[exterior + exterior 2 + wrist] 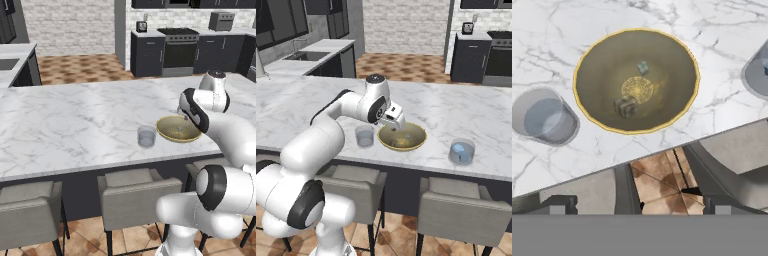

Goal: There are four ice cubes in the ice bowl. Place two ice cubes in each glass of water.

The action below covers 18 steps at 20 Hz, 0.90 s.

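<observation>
We see the ice bowl (402, 137) on the marble counter (456, 107) between two glasses, one glass (364, 135) to its left and the other glass (461, 152) to its right. Two ice cubes (626, 106) lie in the bowl. Chairs (463, 212) stand before the counter.

White arm (321, 135), rounded glossy links, black bands at joints; small dark fingers (564, 204).

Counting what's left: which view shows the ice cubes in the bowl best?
Hand view: it looks straight down into the bowl, two ice cubes visible on its floor. Left base view shows only a faint speck inside; right base view has the arm partly covering the bowl.
</observation>
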Tool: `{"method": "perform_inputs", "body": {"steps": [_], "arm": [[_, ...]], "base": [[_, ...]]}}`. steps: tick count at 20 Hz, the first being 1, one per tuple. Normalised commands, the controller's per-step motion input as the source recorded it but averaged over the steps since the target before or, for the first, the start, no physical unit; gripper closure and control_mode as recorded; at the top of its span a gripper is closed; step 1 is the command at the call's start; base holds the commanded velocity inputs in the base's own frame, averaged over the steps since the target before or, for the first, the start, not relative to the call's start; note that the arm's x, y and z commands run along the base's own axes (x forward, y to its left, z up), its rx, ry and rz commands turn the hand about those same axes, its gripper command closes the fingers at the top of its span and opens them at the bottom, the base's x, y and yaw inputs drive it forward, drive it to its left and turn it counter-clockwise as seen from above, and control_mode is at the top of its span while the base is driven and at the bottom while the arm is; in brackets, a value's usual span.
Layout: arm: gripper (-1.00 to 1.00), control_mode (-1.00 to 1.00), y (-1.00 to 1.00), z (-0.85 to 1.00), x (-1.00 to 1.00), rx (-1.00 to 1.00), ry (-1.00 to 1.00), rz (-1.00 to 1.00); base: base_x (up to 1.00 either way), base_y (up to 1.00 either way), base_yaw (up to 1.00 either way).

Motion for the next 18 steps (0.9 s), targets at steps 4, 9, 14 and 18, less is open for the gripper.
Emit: {"method": "perform_inputs", "body": {"steps": [4, 9, 14, 18], "arm": [[-1.0, -1.0, 0.03, -0.21, 0.08, -0.04, 0.1, 0.03], [-1.0, -1.0, 0.0, -0.16, 0.14, -0.02, 0.01, 0.05], [-1.0, -1.0, 0.0, -0.16, 0.12, -0.02, 0.0, 0.04], [-1.0, -1.0, 0.0, -0.24, 0.11, -0.01, 0.0, 0.05]], "base": [[0.0, 0.0, 0.0], [0.0, 0.0, 0.0], [0.0, 0.0, 0.0], [0.0, 0.0, 0.0]]}}
